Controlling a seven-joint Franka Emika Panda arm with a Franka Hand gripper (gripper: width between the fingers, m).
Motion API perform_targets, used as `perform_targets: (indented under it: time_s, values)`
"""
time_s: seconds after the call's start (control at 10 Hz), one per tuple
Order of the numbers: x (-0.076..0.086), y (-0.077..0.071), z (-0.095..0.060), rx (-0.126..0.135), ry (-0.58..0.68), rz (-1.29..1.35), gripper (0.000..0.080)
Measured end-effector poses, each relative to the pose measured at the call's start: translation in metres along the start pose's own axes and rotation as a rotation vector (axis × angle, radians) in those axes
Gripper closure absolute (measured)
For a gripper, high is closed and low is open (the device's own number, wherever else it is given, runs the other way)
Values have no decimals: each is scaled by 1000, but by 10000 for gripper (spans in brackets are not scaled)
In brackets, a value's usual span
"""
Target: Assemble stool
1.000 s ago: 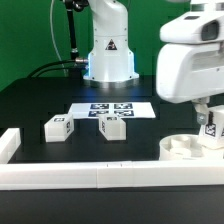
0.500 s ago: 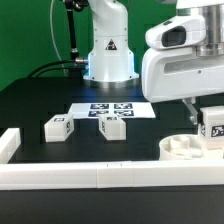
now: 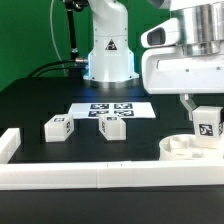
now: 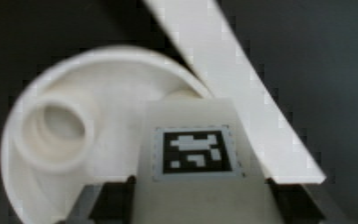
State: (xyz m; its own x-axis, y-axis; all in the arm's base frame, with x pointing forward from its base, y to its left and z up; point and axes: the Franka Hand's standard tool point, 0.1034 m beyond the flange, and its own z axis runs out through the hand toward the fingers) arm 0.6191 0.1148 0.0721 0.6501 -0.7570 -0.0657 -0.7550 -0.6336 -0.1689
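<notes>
**Leg held at seat, possibly in a hole and being screwed in**

In the exterior view, the gripper [image 3: 204, 113] is at 3 o'clock, closed about halfway on a leg [image 3: 207, 125] with its tag facing the camera. The seat [image 3: 186, 148] lies just under the leg at 4 o'clock, close to the front rail [image 3: 90, 176]. Can't tell whether leg and seat touch.

In the wrist view, the leg [image 4: 197, 140] sits between the fingers [image 4: 101, 200] with the seat [image 4: 51, 90] beneath. One hole [image 4: 55, 128] shows beside the leg, not under it.

One spare leg [image 3: 58, 128] sits at 9 o'clock and another spare leg [image 3: 112, 127] near centre. The marker board [image 3: 112, 109] is just past them, toward 12.

Likely risks:
- The leg may be in its own hole, where it could jam or tip.
- The seat seems unfixed, so a sideways shove could slide it along the rail and shift the hole.
- An off-axis push could twist the leg in the grip.
- The rail is near enough to snag a finger.
</notes>
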Motion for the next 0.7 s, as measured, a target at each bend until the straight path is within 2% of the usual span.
perform_targets:
  time_s: [0.1,0.5,0.6,0.7]
  values:
    - [1,0,0,12,-13,105,462]
    - [1,0,1,23,-34,308,462]
    - [1,0,1,40,-41,402,462]
    - [2,0,1,100,-46,656,462]
